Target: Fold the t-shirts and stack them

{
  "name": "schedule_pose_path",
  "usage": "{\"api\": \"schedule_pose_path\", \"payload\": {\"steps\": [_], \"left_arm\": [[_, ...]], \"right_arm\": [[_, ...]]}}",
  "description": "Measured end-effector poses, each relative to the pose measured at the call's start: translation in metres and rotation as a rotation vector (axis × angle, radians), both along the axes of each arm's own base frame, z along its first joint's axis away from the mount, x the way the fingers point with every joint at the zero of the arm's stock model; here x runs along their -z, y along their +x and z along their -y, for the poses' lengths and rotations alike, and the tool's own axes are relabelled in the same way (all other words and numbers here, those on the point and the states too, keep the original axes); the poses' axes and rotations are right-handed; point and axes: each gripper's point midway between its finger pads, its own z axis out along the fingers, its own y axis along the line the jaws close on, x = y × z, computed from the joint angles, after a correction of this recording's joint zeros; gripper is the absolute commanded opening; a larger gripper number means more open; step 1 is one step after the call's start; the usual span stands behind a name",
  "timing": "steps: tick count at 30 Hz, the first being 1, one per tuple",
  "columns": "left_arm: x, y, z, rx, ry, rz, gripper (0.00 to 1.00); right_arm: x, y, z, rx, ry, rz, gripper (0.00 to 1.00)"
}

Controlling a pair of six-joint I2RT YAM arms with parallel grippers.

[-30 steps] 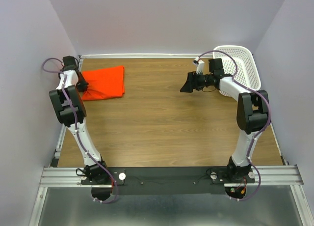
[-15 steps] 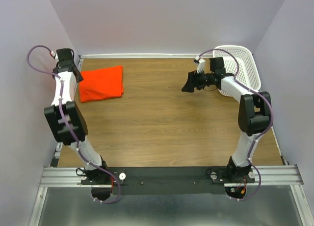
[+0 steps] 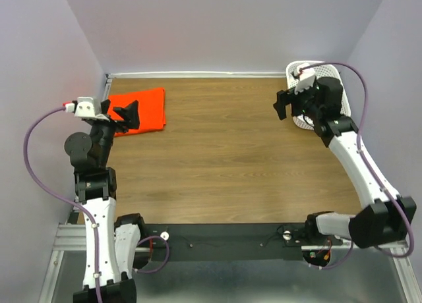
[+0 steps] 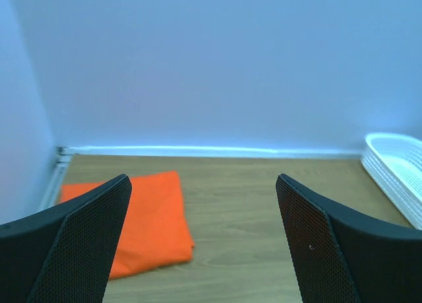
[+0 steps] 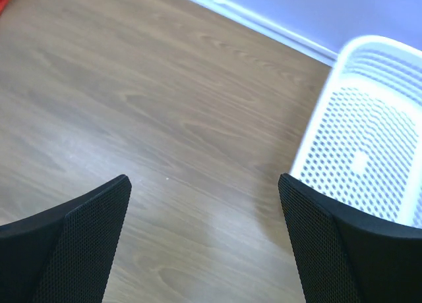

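Observation:
A bright orange t-shirt lies folded flat at the table's back left corner; the left wrist view shows it as a neat rectangle on the wood. My left gripper hangs open in the air just in front of the shirt's left part, and its jaws hold nothing. My right gripper is open and empty too, raised above the wood beside the basket, with bare table between its fingers.
A white perforated basket stands at the back right corner, its rim close to the right gripper and seen far right in the left wrist view. Walls close in the wooden table on three sides.
The left gripper has opened, let go of the shirt and drawn back and upward. The right arm has pulled back toward the basket and lifted. The shirt stays folded in place.

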Motion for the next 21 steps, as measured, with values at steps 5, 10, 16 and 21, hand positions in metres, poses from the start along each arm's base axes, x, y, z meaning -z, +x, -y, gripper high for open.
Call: {"api": "schedule_pose_path", "payload": {"steps": [5,10,16,21], "left_arm": [[0.033,-0.001,0.035,0.141,0.056,-0.084,0.99],[0.040,-0.019,0.041,0.125,0.088,-0.074,0.99],[0.043,-0.031,0.035,0.082,0.092,-0.047,0.98],[0.051,-0.029,0.032,0.067,0.090,-0.073,0.98]], "right_arm": [[-0.017,-0.033,0.041,0.273,0.100,0.078,1.00],[-0.015,-0.054,0.091,0.575,0.133,0.156,1.00],[-0.006,-0.073,0.118,0.714,0.122,0.197,1.00],[-0.011,-0.080,0.128,0.766,0.121,0.227,1.00]]}}
